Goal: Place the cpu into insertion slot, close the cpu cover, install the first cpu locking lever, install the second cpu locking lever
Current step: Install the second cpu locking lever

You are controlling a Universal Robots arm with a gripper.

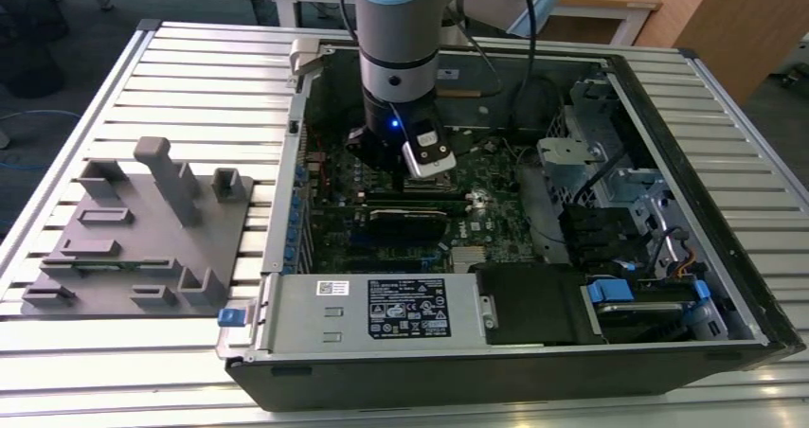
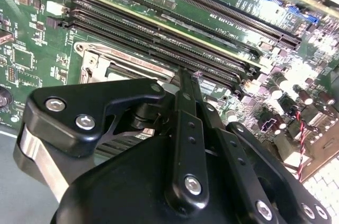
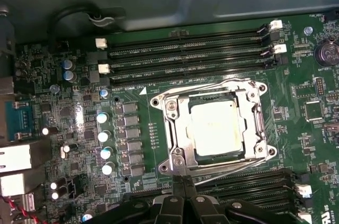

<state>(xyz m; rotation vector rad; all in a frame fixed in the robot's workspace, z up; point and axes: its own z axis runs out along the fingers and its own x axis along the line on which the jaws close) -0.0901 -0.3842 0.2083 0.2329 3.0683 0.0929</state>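
Two black fingers (image 3: 183,195) of the gripper (image 3: 184,180) meet narrowly, holding nothing, at the edge of the insertion slot (image 3: 168,144). Within that slot lies the cpu (image 3: 217,127), framed by the lowered cpu cover (image 3: 250,123). Beside the slot run long memory slots (image 3: 185,57) on the green board (image 3: 132,123).

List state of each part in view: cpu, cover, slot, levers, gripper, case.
cpu: seated in the slot, top showing.
cpu cover: closed flat around the cpu.
insertion slot: occupied.
locking levers: one lying along the socket edge, one sticking out by the gripper.
gripper: low, beside the socket's edge.
computer case: side open.
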